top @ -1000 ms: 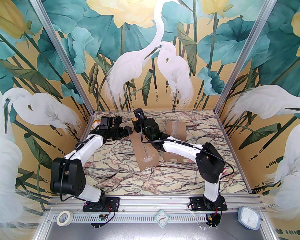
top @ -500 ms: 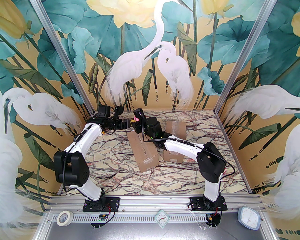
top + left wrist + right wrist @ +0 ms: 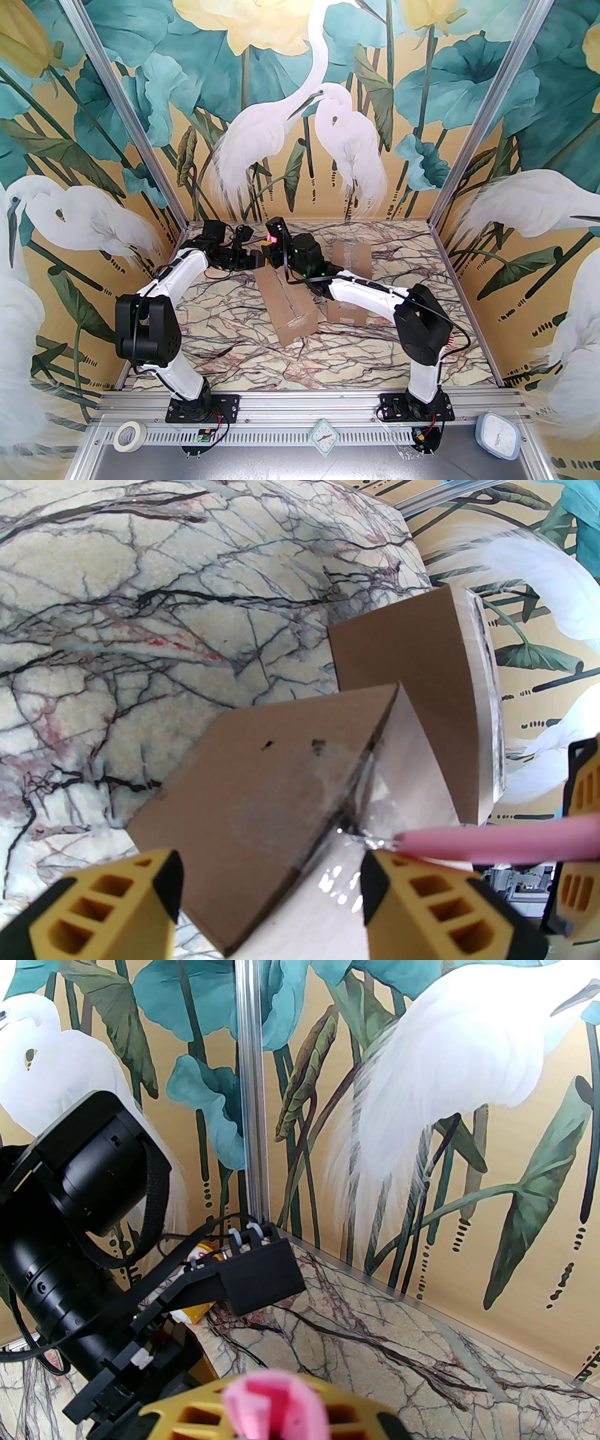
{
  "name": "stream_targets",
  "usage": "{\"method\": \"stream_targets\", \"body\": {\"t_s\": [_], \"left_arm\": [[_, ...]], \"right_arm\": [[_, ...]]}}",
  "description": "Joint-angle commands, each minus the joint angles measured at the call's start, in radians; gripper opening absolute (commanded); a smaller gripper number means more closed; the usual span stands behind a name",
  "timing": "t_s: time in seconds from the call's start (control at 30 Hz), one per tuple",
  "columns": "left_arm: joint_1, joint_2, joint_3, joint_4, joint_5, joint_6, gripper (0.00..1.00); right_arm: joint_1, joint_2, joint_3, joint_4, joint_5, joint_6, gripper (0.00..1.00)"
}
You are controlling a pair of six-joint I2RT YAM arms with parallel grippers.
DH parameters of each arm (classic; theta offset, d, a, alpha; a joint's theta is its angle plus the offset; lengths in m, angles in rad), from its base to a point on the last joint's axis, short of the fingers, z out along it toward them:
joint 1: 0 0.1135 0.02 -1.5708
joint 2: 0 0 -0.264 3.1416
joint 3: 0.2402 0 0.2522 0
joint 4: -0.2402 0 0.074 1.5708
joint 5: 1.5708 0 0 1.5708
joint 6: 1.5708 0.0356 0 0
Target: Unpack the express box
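Status: the express box (image 3: pixel 288 300) is seen lying mid-desk on the marble desk (image 3: pixel 225 328), set at an angle, taped seam up, flaps not yet opened. A second box (image 3: pixel 349 262) is set just beside it, to the right and further back. The left claw (image 3: pixel 272 883) is placed at the far end of the express box, spread moderately wide, with the box's top corner framed between the fingers. Contact with the cardboard cannot be told. The right claw (image 3: pixel 269 241) is clamped narrow on a pink tool (image 3: pixel 492 843), held over the same far end. In the left wrist view the tool's tip is seen at the clear tape on the end seam, just beside one left finger.
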Motion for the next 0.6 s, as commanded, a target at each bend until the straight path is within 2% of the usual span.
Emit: {"method": "stream_targets", "body": {"t_s": [0.0,0.2,0.33,0.57], "left_arm": [[0.000,0.027,-0.033,0.057,0.034,-0.016,0.62],[0.001,0.034,-0.078,0.102,0.042,-0.033,0.54],[0.001,0.027,-0.107,0.132,0.051,-0.050,0.41],[0.004,-0.015,-0.196,0.189,0.027,-0.100,0.26]], "right_arm": [[0.006,-0.006,0.010,-0.054,-0.034,0.016,0.00],[0.003,-0.006,0.010,-0.059,-0.032,0.015,0.00],[-0.004,-0.001,0.019,-0.066,-0.039,0.015,0.00],[-0.011,0.017,0.051,-0.084,-0.066,0.015,0.00]]}}
